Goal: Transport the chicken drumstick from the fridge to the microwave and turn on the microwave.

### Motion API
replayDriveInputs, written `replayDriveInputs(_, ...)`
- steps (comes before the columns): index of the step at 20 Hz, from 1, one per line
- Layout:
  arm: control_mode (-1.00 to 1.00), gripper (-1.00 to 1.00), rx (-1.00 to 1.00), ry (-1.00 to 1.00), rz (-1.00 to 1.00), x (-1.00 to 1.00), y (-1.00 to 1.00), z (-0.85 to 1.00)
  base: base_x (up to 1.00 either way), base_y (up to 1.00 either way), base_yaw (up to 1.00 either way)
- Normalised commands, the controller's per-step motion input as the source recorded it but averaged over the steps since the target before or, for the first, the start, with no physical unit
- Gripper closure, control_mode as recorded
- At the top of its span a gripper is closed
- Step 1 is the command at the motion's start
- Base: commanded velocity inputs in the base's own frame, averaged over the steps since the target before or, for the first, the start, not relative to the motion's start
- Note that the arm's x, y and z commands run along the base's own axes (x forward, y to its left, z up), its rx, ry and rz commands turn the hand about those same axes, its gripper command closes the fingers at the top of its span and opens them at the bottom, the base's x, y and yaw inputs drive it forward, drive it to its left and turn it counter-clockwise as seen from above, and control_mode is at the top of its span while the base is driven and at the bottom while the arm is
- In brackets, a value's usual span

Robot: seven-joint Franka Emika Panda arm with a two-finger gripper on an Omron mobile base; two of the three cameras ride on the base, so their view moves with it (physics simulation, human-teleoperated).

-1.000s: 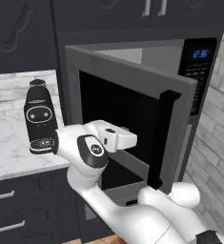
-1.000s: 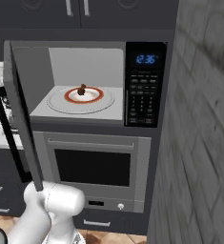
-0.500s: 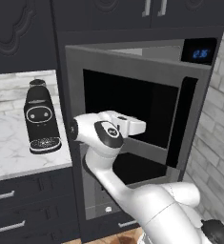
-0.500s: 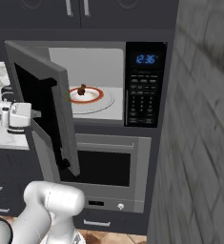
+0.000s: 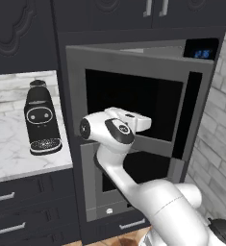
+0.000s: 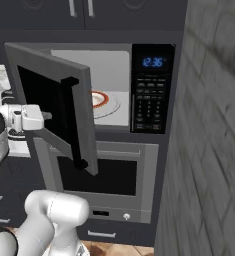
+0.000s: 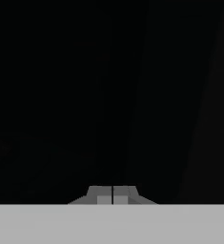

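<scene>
Marble bench [image 5: 8, 153] lies at the far left of the left base view, below dark upper cabinets, and carries a black coffee machine [image 5: 40, 117] standing upright near its right edge. Just right of that machine the white arm bends at a dark-capped joint, and its hand reaches rightward to the microwave door [image 5: 133, 103], which stands partly swung out, its dark window facing the camera and its black vertical handle [image 5: 182, 115] on the right side of the panel. The tool [image 5: 144, 124] meets the door's face at the lower part of the window; in the right base view the tool [image 6: 48, 116] shows as a white block pressed against the outer side of the door [image 6: 51, 100], left of the handle [image 6: 74, 122]. In the hand view the two finger tips [image 7: 103, 194] stand together with only a thin line between them, so the tool is narrow and holds nothing, with a flat dark surface close ahead. Behind the door's free edge, the microwave [image 6: 114, 85] cavity shows a pale wall and a white turntable plate with an orange ring [image 6: 103, 101]; the door hides the plate's left part, and the chicken drumstick cannot be made out there. Right of the cavity sits the black keypad panel [image 6: 150, 105] with the blue digital display [image 6: 153, 62] at its top. Below the microwave is a grey oven [image 6: 114, 180] with a wide dark window, and a grey brick wall [image 6: 214, 140] closes the right side.
</scene>
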Motion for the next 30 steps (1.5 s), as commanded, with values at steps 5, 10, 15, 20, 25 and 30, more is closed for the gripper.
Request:
replayDriveInputs(5,-1.00,1.00,0.00,-0.01,0.12,0.26,-0.20,0.00,0.00,0.00,0.00)
replayDriveInputs(10,-1.00,1.00,0.00,0.00,0.12,0.24,-0.20,0.00,0.00,0.00,0.00)
replayDriveInputs(15,-1.00,1.00,0.00,0.00,0.14,0.18,-0.20,0.00,0.00,0.00,0.00)
replayDriveInputs(20,-1.00,1.00,0.00,0.02,0.18,0.13,-0.18,0.00,0.00,0.00,0.00)
replayDriveInputs(25,-1.00,1.00,0.00,0.02,0.21,0.19,-0.15,0.00,0.00,0.00,0.00)
replayDriveInputs(30,-1.00,1.00,0.00,0.00,0.20,0.27,-0.11,0.00,0.00,0.00,0.00)
